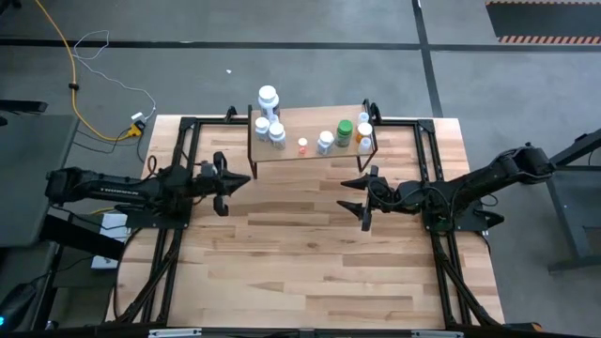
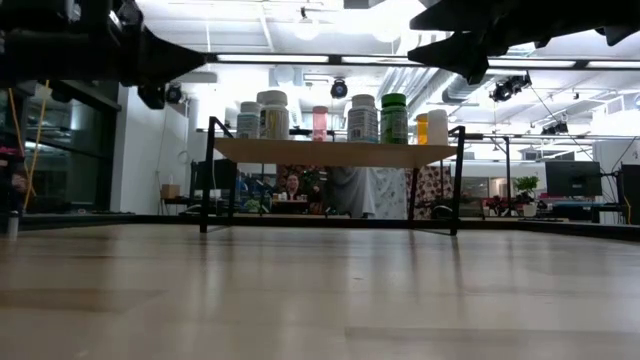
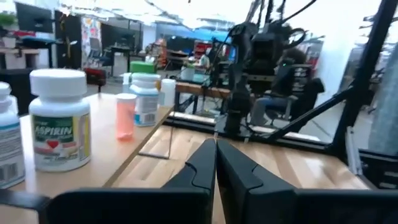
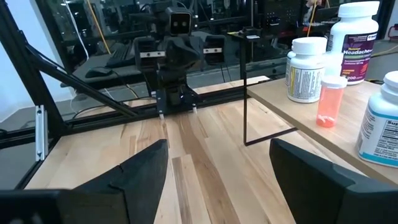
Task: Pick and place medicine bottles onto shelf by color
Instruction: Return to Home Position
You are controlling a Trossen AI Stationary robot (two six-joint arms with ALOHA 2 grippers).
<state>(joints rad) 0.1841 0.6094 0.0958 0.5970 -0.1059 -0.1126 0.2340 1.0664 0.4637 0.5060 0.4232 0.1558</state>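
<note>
Medicine bottles [image 1: 325, 141] all up on the shelf [image 1: 310, 120], our arms empty.
We see the left gripper [image 1: 239, 181], fingers together, and the right gripper [image 1: 351, 193], fingers apart, above the counter [image 1: 300, 263]; the shelf lies between and just beyond them.

All bottles [image 1: 325, 141], apparently, on rear shelf [image 1: 310, 120]

This is a robotics lab in an open industrial hall. It has a grey concrete floor [image 1: 310, 70] with a trailing yellow cable [image 1: 72, 84], exposed ceiling ducts [image 2: 452, 88], strip lights [image 2: 300, 58] and a desk monitor [image 2: 570, 178].
</note>
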